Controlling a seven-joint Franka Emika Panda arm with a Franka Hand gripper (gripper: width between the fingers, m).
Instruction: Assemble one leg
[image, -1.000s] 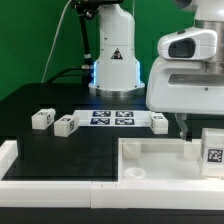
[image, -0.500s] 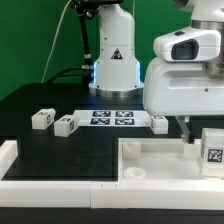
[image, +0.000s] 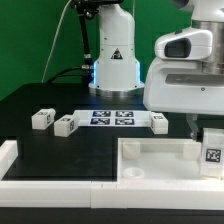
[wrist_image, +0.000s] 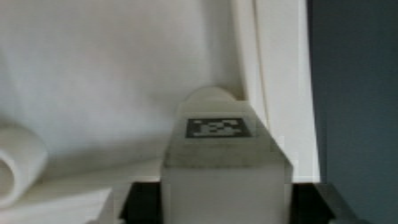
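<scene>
My gripper (image: 206, 134) is at the exterior view's right, shut on a leg (image: 212, 150), a white block with its tag facing the camera. It holds the leg upright over the right end of the large white tray-like part (image: 160, 160). In the wrist view the leg (wrist_image: 217, 150) stands between my black fingers (wrist_image: 143, 202), tag up, above the part's white surface (wrist_image: 107, 80) and close to its raised edge (wrist_image: 267, 60). Three more legs lie on the black table: two at the left (image: 42, 119) (image: 65, 125) and one (image: 160, 122) by the marker board.
The marker board (image: 112, 118) lies mid-table before the arm's base (image: 113, 65). A white rail (image: 8, 152) runs along the front left. A round socket (wrist_image: 11, 165) of the tray-like part shows in the wrist view. The black table (wrist_image: 356, 90) lies beyond the part's edge.
My hand stayed in place. The held leg stays at about the same spot over the tray-like part.
</scene>
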